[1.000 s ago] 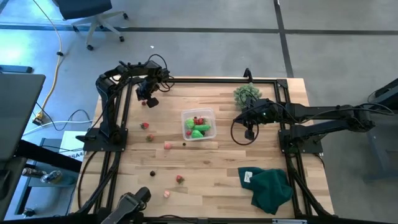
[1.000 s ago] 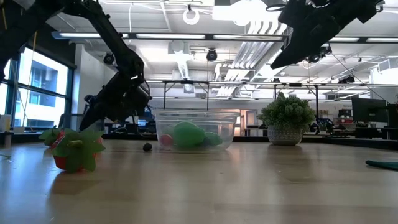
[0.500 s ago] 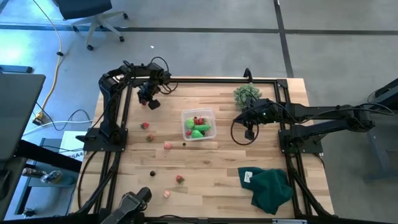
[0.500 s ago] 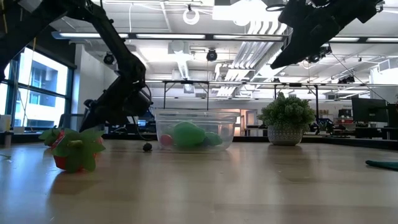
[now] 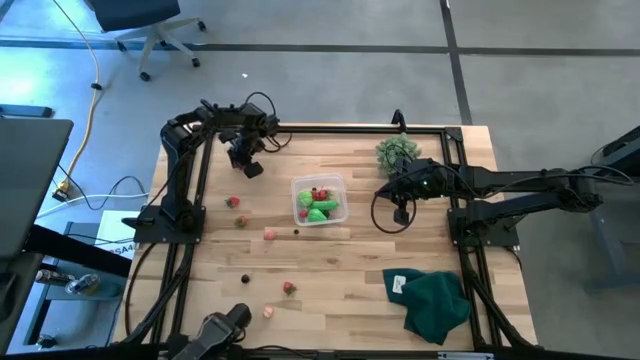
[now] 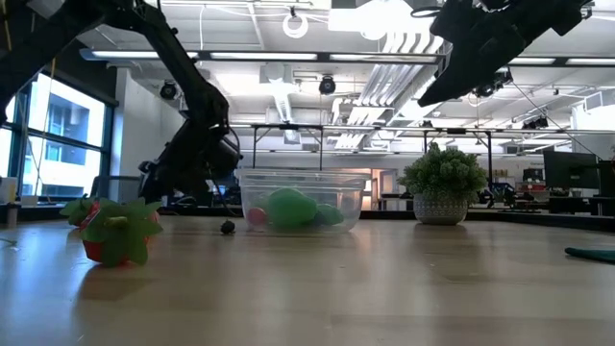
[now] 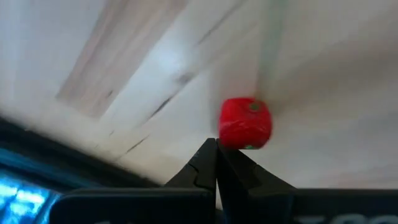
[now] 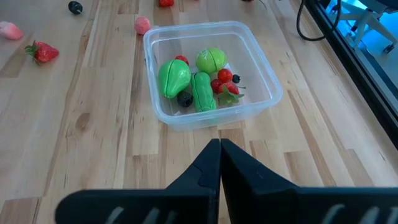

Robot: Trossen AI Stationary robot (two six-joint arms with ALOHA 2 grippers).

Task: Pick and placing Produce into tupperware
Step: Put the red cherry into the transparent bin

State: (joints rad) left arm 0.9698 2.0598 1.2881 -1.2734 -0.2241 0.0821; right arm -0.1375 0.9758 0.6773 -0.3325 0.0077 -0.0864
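A: Start at the left. Where's the left gripper [image 5: 250,164]?

B: Over the far left part of the table [image 5: 350,260], fingers pinched together, holding nothing. Its wrist view shows a red piece [image 7: 245,122] just beyond the fingertips, on the wood.

A: The other loose produce?

B: Toward the near edge from that gripper: a strawberry [image 5: 233,201], pink bits, a dark berry. All are on the left arm's side, so that arm looks nearer.

A: And the tub [image 5: 320,200]?

B: Mid-table, between the arms, already holding green and red pieces.

A: The right gripper [image 5: 401,210]?

B: Just right of the tub, closed and empty, hovering.

A: Anything unclear?

B: The left wrist view is blurred, so I can't tell which red piece it shows.
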